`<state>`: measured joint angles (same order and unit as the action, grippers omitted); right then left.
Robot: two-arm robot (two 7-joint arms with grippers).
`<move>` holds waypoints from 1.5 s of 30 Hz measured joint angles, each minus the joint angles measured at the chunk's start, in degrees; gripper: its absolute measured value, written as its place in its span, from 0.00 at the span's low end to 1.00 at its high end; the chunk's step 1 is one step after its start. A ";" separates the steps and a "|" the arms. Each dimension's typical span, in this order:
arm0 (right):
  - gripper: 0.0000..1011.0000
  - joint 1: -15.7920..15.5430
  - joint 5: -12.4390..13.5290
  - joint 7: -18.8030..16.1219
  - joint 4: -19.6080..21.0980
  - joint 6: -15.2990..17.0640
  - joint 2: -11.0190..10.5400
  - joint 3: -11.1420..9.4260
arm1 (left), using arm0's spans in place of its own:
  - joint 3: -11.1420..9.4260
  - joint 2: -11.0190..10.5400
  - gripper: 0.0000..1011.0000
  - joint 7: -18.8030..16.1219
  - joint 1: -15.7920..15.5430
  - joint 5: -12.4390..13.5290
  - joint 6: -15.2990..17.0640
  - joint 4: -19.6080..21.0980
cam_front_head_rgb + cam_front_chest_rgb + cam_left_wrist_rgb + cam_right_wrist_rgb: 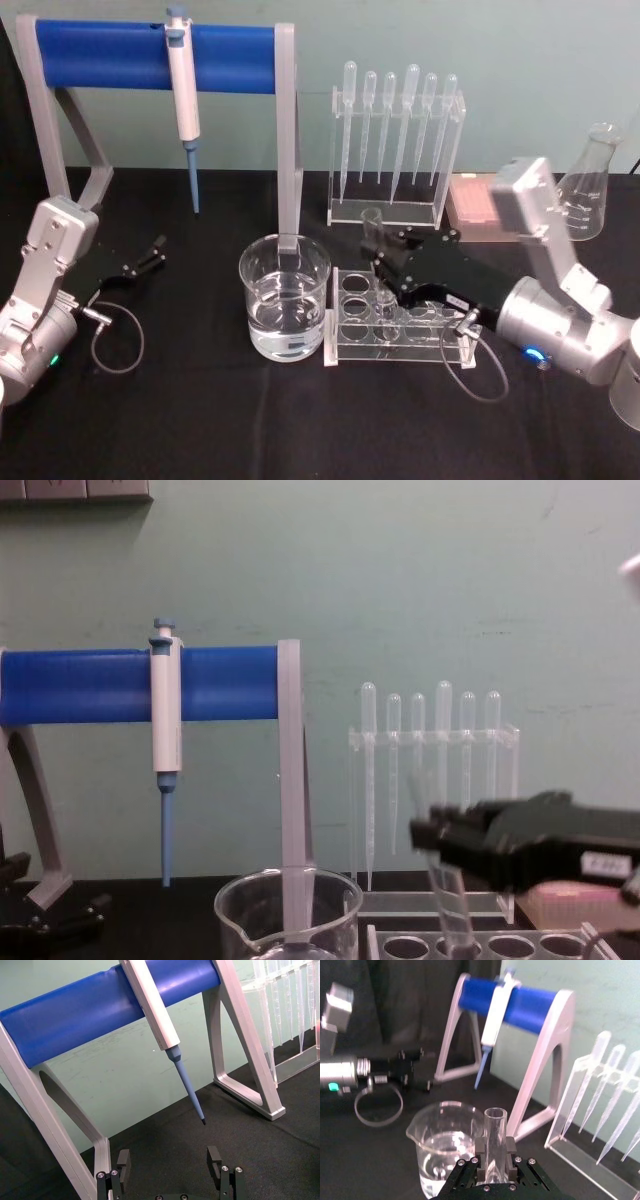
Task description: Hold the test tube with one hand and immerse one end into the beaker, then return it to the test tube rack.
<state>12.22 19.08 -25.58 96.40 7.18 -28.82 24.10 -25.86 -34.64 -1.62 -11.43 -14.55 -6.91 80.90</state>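
Test tube (495,1122) near upright, rim up, clamped in right pincer (495,1147), left pincer (169,1156) wide

Left gripper facing the pipettor stand

The left gripper (169,1154) points across the black cloth (280,1160), its two fingers (215,1157) spread well apart. Beyond it rises the grey-legged stand (248,1040) with its blue bar (75,1015). The white pipettor (150,1005) hangs from the bar, its blue tip (188,1087) clear of the cloth. Farther right, a clear rack (300,1057) holds what look like pipettes (287,1000).
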 joint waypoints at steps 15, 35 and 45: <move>0.22 -7.05 12.88 0.39 7.81 -5.98 -0.32 -8.82 | 0.00 0.00 0.99 0.00 0.00 0.00 0.00 0.00; 0.22 -1.99 14.17 2.20 8.50 1.10 -3.07 -6.35 | 0.00 0.00 0.99 0.00 0.00 0.00 0.00 0.00; 0.22 -2.15 14.09 2.21 8.45 1.00 -3.00 -6.45 | 0.00 0.00 0.99 0.00 0.00 0.00 0.00 0.00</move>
<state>10.07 33.17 -23.37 104.85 8.18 -31.82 17.66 -25.86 -34.65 -1.62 -11.43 -14.55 -6.91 80.90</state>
